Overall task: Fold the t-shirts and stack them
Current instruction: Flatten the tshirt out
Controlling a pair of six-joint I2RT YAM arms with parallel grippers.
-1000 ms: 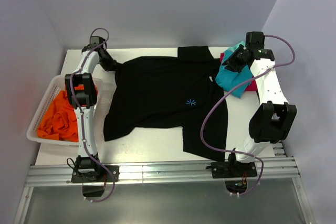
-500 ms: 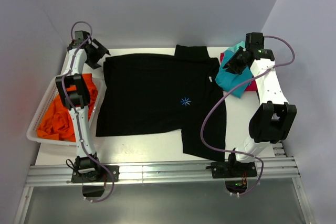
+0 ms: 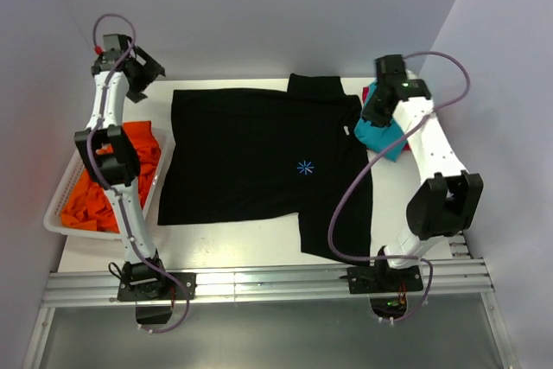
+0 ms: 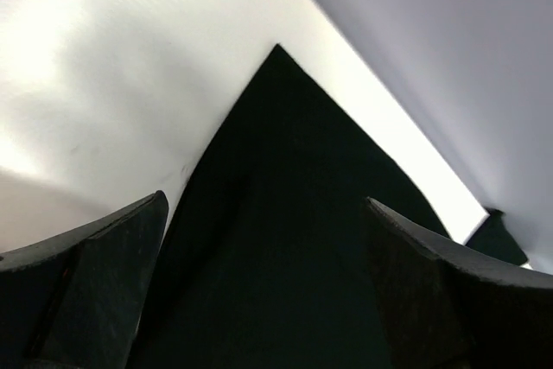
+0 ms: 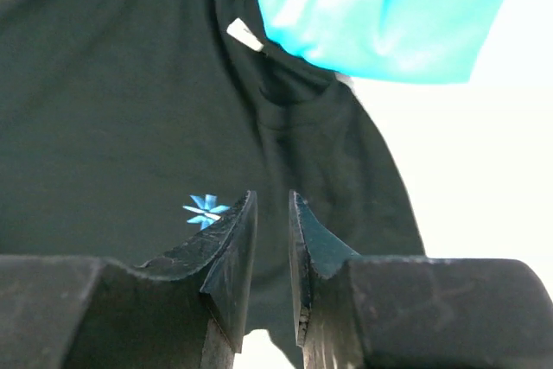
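A large black t-shirt (image 3: pixel 259 157) lies spread flat on the white table, its blue starburst mark (image 3: pixel 304 167) facing up. My left gripper (image 3: pixel 145 75) hangs open past the shirt's far left corner, nothing between its fingers; the left wrist view shows the gripper (image 4: pixel 264 200) above that black corner (image 4: pixel 285 257). My right gripper (image 3: pixel 374 113) hovers over the shirt's far right edge beside a teal t-shirt (image 3: pixel 386 137). In the right wrist view its fingers (image 5: pixel 273 196) stand a narrow gap apart and empty, with teal cloth (image 5: pixel 380 15) and the black shirt (image 5: pixel 130 84) below.
A white basket (image 3: pixel 57 220) at the left table edge holds an orange t-shirt (image 3: pixel 95 200). A pink-red t-shirt (image 3: pixel 416 141) peeks out under the teal one at the far right. Walls close in behind and on both sides.
My left gripper pulled the shirt's far left part outward, let it go and rose toward the far left corner; the shirt now lies flat. My right gripper turned and shifted slightly toward the near edge.
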